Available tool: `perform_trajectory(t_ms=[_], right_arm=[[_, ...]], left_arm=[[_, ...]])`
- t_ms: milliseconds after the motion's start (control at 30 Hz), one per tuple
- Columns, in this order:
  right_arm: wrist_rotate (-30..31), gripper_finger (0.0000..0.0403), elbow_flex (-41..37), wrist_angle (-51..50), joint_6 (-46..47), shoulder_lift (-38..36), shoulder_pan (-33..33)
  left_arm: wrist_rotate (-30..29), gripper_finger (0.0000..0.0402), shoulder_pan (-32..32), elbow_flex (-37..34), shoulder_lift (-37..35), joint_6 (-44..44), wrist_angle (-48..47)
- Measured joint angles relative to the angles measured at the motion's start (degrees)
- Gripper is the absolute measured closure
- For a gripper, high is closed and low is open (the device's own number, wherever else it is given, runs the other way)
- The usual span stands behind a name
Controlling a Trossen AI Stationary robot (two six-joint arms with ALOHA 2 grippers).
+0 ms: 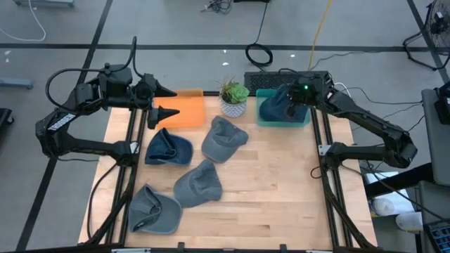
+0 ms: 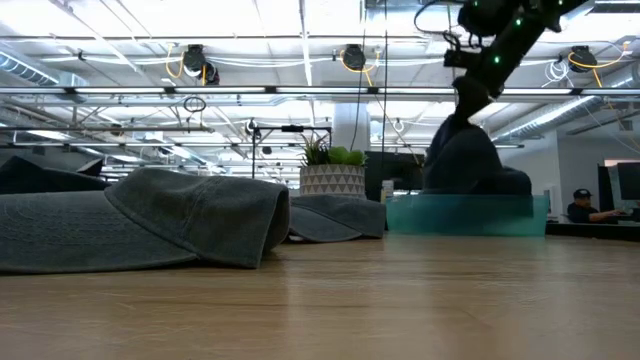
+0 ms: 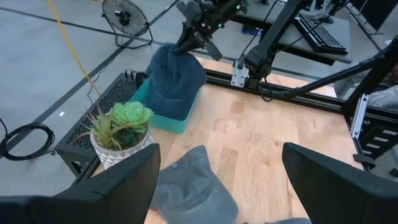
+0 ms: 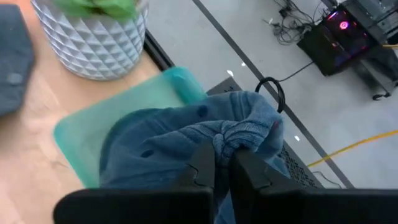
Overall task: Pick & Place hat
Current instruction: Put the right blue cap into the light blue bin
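A dark blue hat [image 1: 278,107] stands bunched in the teal tray [image 1: 261,119] at the table's far right. My right gripper [image 1: 295,98] is above it, shut on its crown. This shows in the low view too, with the hat [image 2: 470,160] behind the tray wall [image 2: 465,215]. Another blue hat [image 1: 169,149] and three grey hats [image 1: 223,138] [image 1: 198,184] [image 1: 155,209] lie flat on the wood. My left gripper [image 1: 169,103] hangs open over the orange tray [image 1: 186,109] at the far left, holding nothing. My right gripper pinches a bunched fold of the blue hat's cloth [image 4: 231,138] between its two fingers [image 4: 202,163], coming from above and slanting down. The hat hangs below the fingers with the cloth drawn up to a peak. Its lower part [image 3: 171,102] sits inside the teal tray.
A potted plant [image 1: 233,98] in a white pot stands at the far edge between the two trays. A black perforated metal box stands beyond the far edge. Bare wood is free along the right half and near edge of the table [image 1: 281,190].
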Motion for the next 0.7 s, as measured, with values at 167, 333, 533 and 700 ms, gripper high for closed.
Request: perform_trajectory(t_ms=[167, 333, 533, 700], right_arm=[[0.21, 0.0397, -6.24, 4.24, 0.14, -0.16, -3.77], [0.47, 0.0397, -11.09, 4.81, 3.47, -0.22, -5.90], [7.76, 0.0385, -14.81, 5.11, 6.63, -0.22, -6.83], [4.64, 0.0326, -14.87, 5.92, 8.09, -1.08, -6.80]], left_arm=[[-0.02, 0.0055, -0.02, 0.00, 0.00, 0.11, 0.02], [-0.12, 0.0055, 0.01, 0.00, 0.00, -0.06, 0.04], [-0.18, 0.0055, 0.00, 0.00, 0.07, 0.70, 0.04], [-1.19, 0.0055, -0.02, 0.00, 0.09, 0.30, 0.07]])
